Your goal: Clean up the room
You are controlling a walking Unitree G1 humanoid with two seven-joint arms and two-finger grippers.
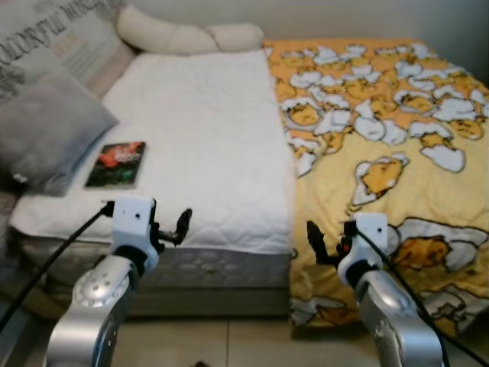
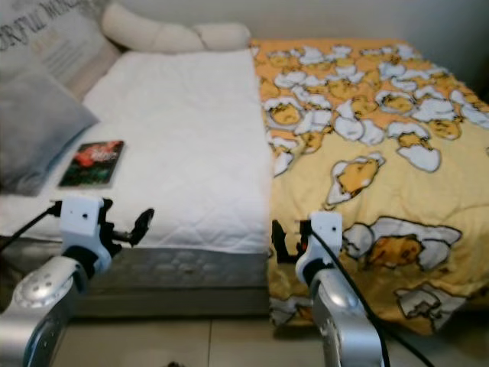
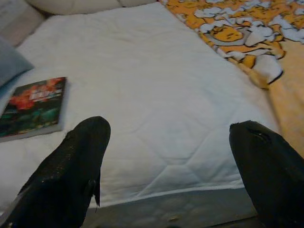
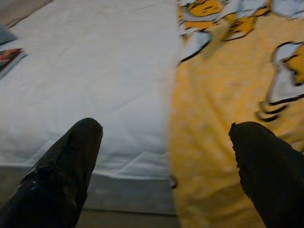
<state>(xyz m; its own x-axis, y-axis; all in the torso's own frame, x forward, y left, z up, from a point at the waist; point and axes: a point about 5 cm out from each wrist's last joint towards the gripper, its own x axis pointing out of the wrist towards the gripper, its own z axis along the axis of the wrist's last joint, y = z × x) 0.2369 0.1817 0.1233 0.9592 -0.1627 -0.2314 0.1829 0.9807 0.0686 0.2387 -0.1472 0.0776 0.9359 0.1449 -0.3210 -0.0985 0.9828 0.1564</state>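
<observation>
A bed with a white quilted mattress (image 1: 199, 130) stands in front of me. A yellow blanket (image 1: 382, 122) printed with egg characters covers its right half and hangs over the front edge. A dark book (image 1: 116, 164) with a red cover picture lies near the mattress's left front corner; it also shows as the book (image 3: 33, 107). My left gripper (image 1: 179, 225) hovers open at the front edge of the mattress, right of the book. My right gripper (image 1: 317, 241) is open too, low at the blanket's hanging edge, with nothing between the fingers (image 4: 61, 175).
A grey pillow (image 1: 46, 130) and a printed cushion (image 1: 53, 38) lean at the left side of the bed. Two cream pillows (image 1: 191, 36) lie along the head end. Tiled floor (image 1: 229, 340) runs below the grey bed base (image 1: 214, 271).
</observation>
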